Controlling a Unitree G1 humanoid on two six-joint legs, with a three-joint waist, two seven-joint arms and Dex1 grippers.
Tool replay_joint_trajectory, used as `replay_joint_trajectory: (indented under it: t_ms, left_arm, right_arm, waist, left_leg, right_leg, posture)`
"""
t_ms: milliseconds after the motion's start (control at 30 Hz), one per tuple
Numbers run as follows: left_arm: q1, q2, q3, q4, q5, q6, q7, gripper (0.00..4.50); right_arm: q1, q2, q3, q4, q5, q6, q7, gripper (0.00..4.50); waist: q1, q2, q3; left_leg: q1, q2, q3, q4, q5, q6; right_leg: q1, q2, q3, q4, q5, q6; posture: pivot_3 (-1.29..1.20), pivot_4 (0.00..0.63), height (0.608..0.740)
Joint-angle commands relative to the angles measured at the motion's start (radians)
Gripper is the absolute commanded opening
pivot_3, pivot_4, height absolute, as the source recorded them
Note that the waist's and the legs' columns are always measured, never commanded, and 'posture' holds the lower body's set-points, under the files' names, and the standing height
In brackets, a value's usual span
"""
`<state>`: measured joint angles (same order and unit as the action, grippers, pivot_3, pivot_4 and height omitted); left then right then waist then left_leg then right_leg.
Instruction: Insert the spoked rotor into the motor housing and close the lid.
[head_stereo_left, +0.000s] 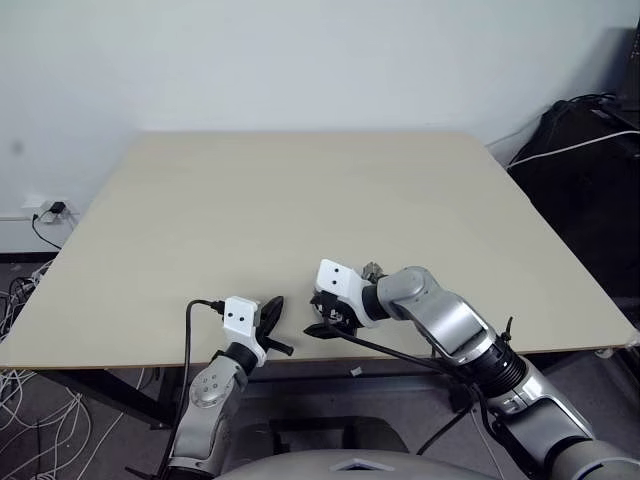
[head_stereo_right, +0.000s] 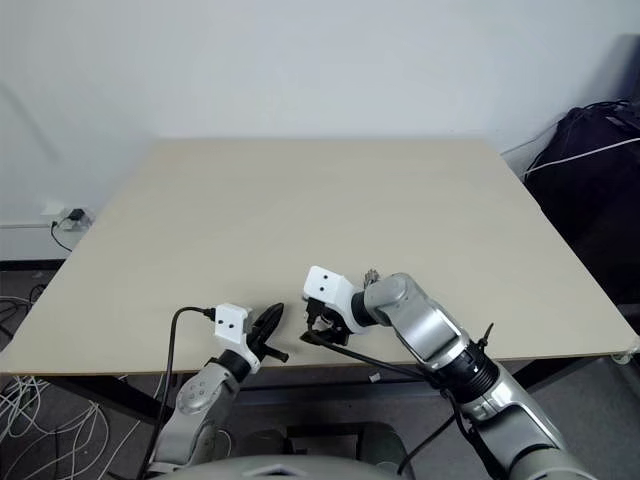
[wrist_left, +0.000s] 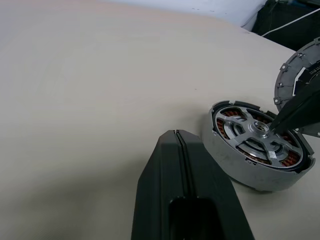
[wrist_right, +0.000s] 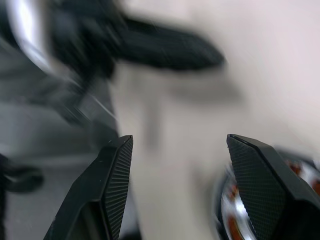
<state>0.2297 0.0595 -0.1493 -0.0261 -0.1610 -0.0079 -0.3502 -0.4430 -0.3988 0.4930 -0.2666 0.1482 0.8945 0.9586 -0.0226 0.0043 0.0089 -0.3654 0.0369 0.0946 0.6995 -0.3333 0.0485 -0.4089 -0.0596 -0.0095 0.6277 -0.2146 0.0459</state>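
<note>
The motor housing (wrist_left: 235, 167) lies flat on the table, its copper windings showing through the spoked rotor (wrist_left: 256, 136), which sits inside it. My right gripper (wrist_right: 177, 142) is open with nothing between its fingers. One of its black fingers (wrist_left: 295, 116) reaches over the rotor's centre hub. My left gripper (wrist_left: 177, 137) is shut and empty, a short way beside the housing near the table's front edge (head_stereo_left: 271, 310). A grey round disc (wrist_left: 292, 75) with a ribbed edge shows just behind the right finger. It is the lid, not part of my right hand.
The pale wooden table (head_stereo_left: 300, 200) stretches bare from the grippers to the far wall. Black bags and a white cable (head_stereo_left: 590, 140) lie off its right side. A socket is on the wall and loose cables (head_stereo_left: 40, 215) are on the floor at the left.
</note>
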Motion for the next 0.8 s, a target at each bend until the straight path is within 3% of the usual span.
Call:
replay_joint_trajectory:
  t_ms: [33, 267, 567, 667, 800]
  left_arm:
    - [-0.014, -0.006, 0.002, -0.022, -0.013, -0.013, -0.007, 0.0]
    - [-0.018, -0.002, 0.006, -0.017, -0.015, -0.013, -0.01, 0.0]
    - [-0.023, 0.002, 0.008, -0.014, -0.016, -0.011, -0.012, 0.0]
    - [-0.023, 0.001, 0.008, -0.014, -0.016, -0.01, -0.012, 0.0]
    - [-0.024, 0.001, 0.008, -0.014, -0.016, -0.01, -0.012, 0.0]
  right_arm:
    - [0.004, 0.079, -0.131, -0.056, 0.094, -0.05, -0.051, 3.23]
    - [-0.001, 0.202, -0.265, 0.017, 0.048, -0.208, -0.304, 3.23]
    - [-0.02, 0.145, -0.307, 0.124, -0.108, -0.352, -0.504, 3.23]
    - [-0.026, 0.087, -0.308, 0.169, -0.176, -0.361, -0.548, 2.62]
    - [-0.016, 0.009, -0.287, 0.221, -0.238, -0.413, -0.55, 1.34]
  waist:
    - [-0.001, 0.0, 0.0]
    - [0.0, 0.0, 0.0]
    - [-0.005, 0.0, 0.0]
    - [-0.006, 0.0, 0.0]
    - [-0.006, 0.0, 0.0]
  left_leg:
    - [0.0, 0.0, 0.0, 0.0, 0.0, 0.0]
    - [0.0, 0.0, 0.0, 0.0, 0.001, -0.002]
    - [0.0, 0.0, 0.001, 0.0, 0.003, -0.005]
    - [0.0, 0.0, 0.002, 0.0, 0.003, -0.004]
    - [0.0, 0.0, 0.002, 0.0, 0.002, -0.004]
  right_leg:
    - [0.0, 0.0, 0.0, 0.0, 0.0, 0.0]
    - [0.0, 0.0, 0.0, 0.0, 0.001, 0.002]
    - [0.0, 0.0, 0.0, 0.0, 0.001, 0.002]
    - [0.0, 0.0, 0.001, 0.0, 0.001, 0.001]
    - [0.0, 0.0, 0.001, 0.0, 0.0, 0.001]
  posture:
    - [0.0, 0.0, 0.74]
    - [0.0, 0.0, 0.74]
    - [0.0, 0.0, 0.74]
    - [0.0, 0.0, 0.74]
    - [0.0, 0.0, 0.74]
